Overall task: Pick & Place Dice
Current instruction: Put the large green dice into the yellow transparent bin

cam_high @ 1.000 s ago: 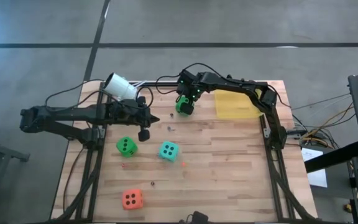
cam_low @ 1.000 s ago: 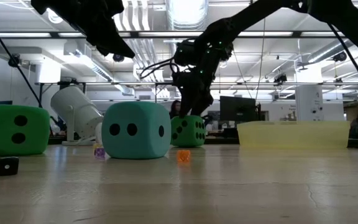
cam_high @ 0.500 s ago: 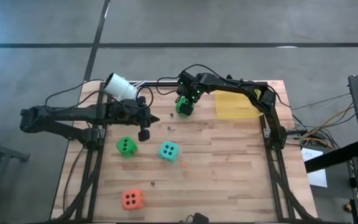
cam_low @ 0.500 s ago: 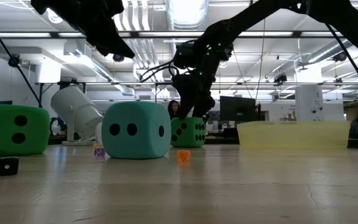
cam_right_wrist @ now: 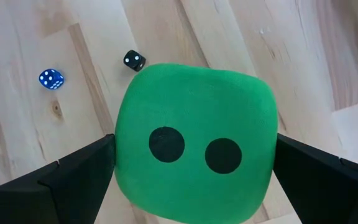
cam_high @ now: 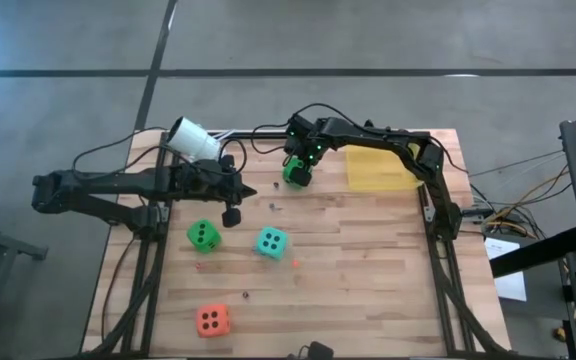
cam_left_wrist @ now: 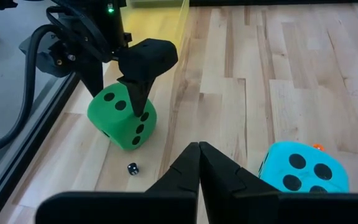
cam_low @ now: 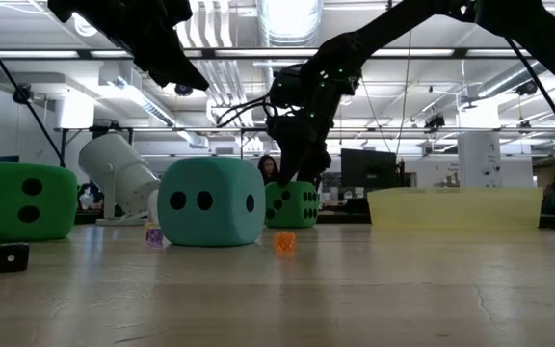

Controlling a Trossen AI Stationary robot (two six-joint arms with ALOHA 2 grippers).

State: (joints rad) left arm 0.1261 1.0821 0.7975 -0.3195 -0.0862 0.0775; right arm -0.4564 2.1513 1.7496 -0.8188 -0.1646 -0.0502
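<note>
A bright green die (cam_right_wrist: 194, 143) sits tilted at the table's far middle (cam_high: 293, 176), and my right gripper (cam_high: 297, 166) is shut on it from above. The second green die (cam_high: 203, 235), the teal die (cam_high: 272, 242) and the orange-red die (cam_high: 212, 320) rest on their bottom faces nearer the front. My left gripper (cam_high: 231, 214) is shut and hovers above the table just beyond the second green die, touching nothing. In the left wrist view the held die (cam_left_wrist: 123, 121) and the teal die (cam_left_wrist: 300, 168) both show. My right gripper has the far green die pinched between its two fingers, one finger (cam_right_wrist: 73, 177) on each of two opposite side faces (cam_right_wrist: 124, 155). The fingers come from above, pointing down. The die is tilted, its lower edge (cam_left_wrist: 126, 144) on the wood.
A yellow tray (cam_high: 378, 168) lies right of the held die, and a white cylinder (cam_high: 193, 138) lies at the far left. Tiny dice are scattered about: black (cam_right_wrist: 134, 60) and blue (cam_right_wrist: 51, 78) beside the held die, and an orange one (cam_low: 284, 241) by the teal die.
</note>
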